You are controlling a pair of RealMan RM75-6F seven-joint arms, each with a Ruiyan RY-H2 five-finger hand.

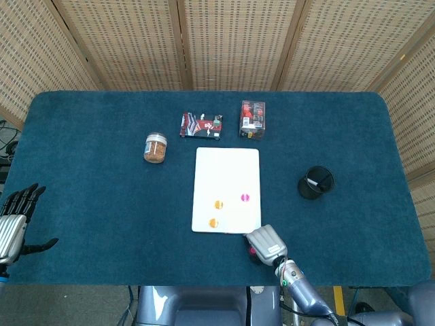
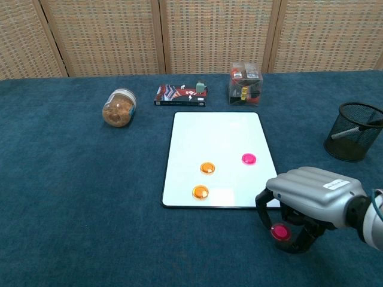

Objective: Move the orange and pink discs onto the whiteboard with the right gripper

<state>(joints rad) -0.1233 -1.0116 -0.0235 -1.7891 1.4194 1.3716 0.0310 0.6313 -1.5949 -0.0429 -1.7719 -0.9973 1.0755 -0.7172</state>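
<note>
One pink disc (image 2: pixel 279 232) in rt hand (image 2: pixel 305 203); off whiteboard (image 2: pixel 218 140)

Whiteboard (image 2: pixel 215 137) — white, dark-rimmed, flat on the counter (image 2: pixel 72 197); two orange discs (image 2: pixel 207 168) (image 2: pixel 200 192) and one pink disc (image 2: pixel 249 159) lie on it. A second pink disc (image 2: pixel 279 232) sits off the board's near right corner — between the fingers of my right hand (image 2: pixel 311 200).

Whiteboard (image 2: pixel 218 137): centre of table (image 2: pixel 72 197), bearing three discs (image 2: pixel 207 168).
Behind whiteboard: card pack (image 2: pixel 181 95) left, clear box (image 2: pixel 245 83) right.
Left: jar (image 2: pixel 118 107).
Right: mesh cup (image 2: pixel 353 140).
Near-right corner: right hand (image 2: pixel 311 203), off the board.
</note>
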